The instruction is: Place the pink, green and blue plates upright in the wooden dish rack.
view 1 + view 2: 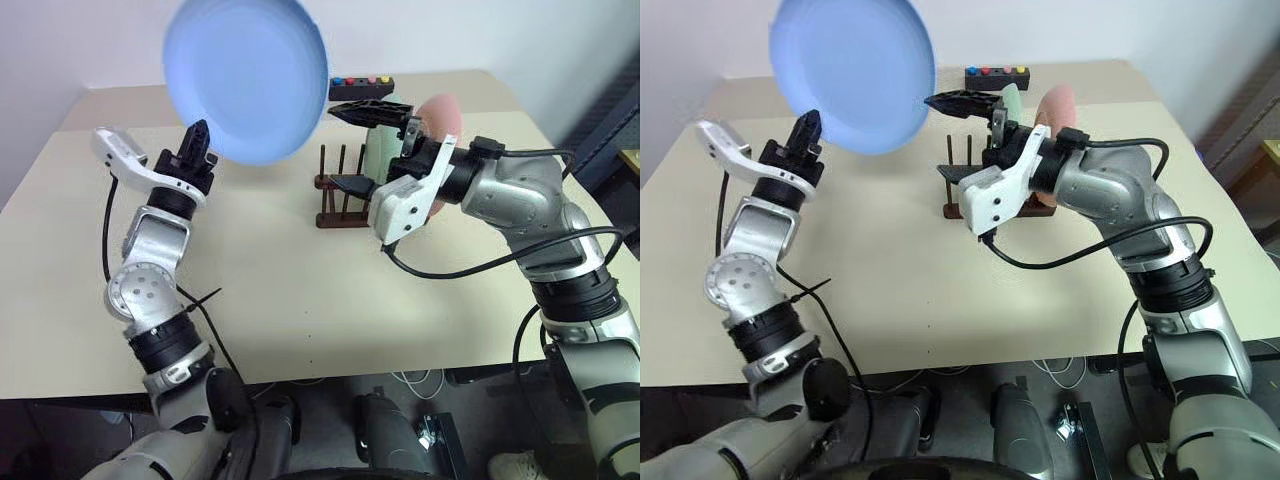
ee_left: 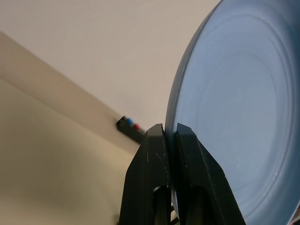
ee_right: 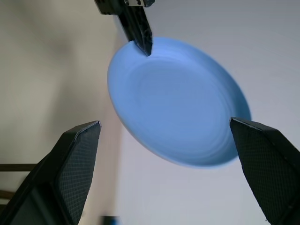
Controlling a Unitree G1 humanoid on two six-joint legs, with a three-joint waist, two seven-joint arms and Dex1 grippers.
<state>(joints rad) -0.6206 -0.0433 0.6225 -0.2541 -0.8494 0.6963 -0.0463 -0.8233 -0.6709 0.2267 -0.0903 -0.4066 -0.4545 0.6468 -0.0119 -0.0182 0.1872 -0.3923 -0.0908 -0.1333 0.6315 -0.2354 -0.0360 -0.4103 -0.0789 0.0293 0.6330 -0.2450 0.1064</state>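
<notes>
The left gripper (image 1: 199,135) clenches the blue plate (image 1: 246,75) by its rim, held high, facing the right gripper's (image 1: 352,145) wide-released jaws beside the wooden dish rack (image 1: 338,205).

Left gripper (image 1: 199,131) raised, clamped shut, right gripper (image 1: 345,145) level, jaws wide apart

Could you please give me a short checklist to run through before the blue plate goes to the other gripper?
1. Left gripper pinching the rim of the blue plate: ok, plate held up above the table.
2. Right gripper open wide, facing the plate: ok.
3. Right gripper's fingers apart from the plate, no contact yet: ok.
4. Green plate and pink plate standing in the wooden dish rack: ok.
5. Free pegs left in the rack: ok, bare pegs at its left end.
6. Rack sitting square: cannot tell, the right arm hides much of it.
</notes>
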